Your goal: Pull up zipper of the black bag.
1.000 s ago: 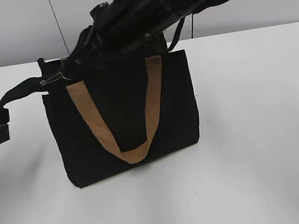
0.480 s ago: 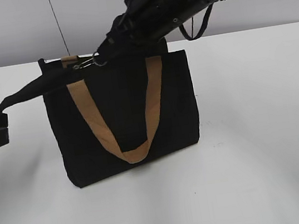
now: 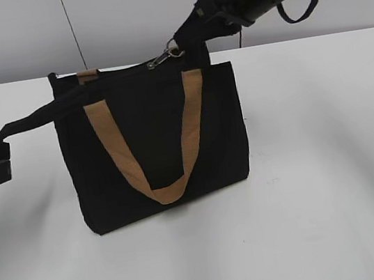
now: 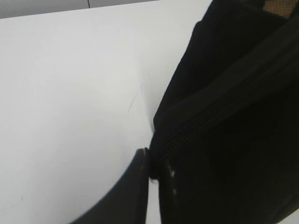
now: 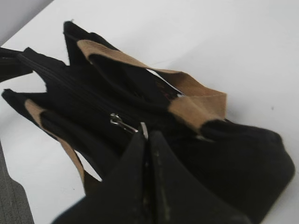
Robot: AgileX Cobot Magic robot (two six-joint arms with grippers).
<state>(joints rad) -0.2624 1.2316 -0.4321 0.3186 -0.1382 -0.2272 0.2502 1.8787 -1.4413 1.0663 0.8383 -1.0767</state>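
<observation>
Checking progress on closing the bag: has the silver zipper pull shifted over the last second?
Yes. The small silver metal zipper pull travelled rightward along the black fabric bag's top edge.

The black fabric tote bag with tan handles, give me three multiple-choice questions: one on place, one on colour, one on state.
1. Where is the small silver zipper pull?
A. top edge
B. bottom seam
C. on the table

2. What colour is the front webbing handle?
A. red
B. tan
C. white

3. The right gripper is:
A. wide open
B. shut on the pull
C. out of view

Answers: A, it sits along the black fabric tote bag's top; B, a tan loop; B, its closed fingers pinch the pull.
</observation>
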